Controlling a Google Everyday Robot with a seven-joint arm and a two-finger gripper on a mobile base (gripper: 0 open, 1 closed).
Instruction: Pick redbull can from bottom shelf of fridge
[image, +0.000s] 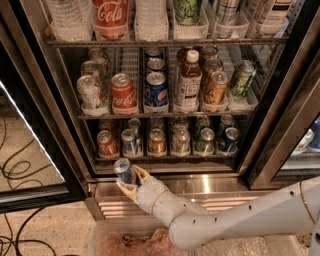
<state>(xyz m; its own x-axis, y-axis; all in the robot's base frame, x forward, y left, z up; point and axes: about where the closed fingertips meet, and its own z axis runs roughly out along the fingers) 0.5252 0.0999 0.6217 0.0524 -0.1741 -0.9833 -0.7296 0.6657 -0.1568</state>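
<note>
The fridge (45, 100) stands open with wire shelves of drinks. My gripper (131, 181) is in front of its steel base, below the bottom shelf (165, 157). It is shut on the redbull can (123, 171), a slim blue and silver can, held tilted outside the fridge. On the bottom shelf stands a row of small cans: red (106, 143), blue-silver (129, 142), orange (156, 141), silver (180, 140), green (204, 140) and blue (230, 139).
The middle shelf holds a Coca-Cola can (123, 93), a Pepsi can (156, 90) and a brown tea bottle (189, 80). The open glass door (25, 150) is at left, cables on the floor. A clear bin (150, 240) sits under my arm.
</note>
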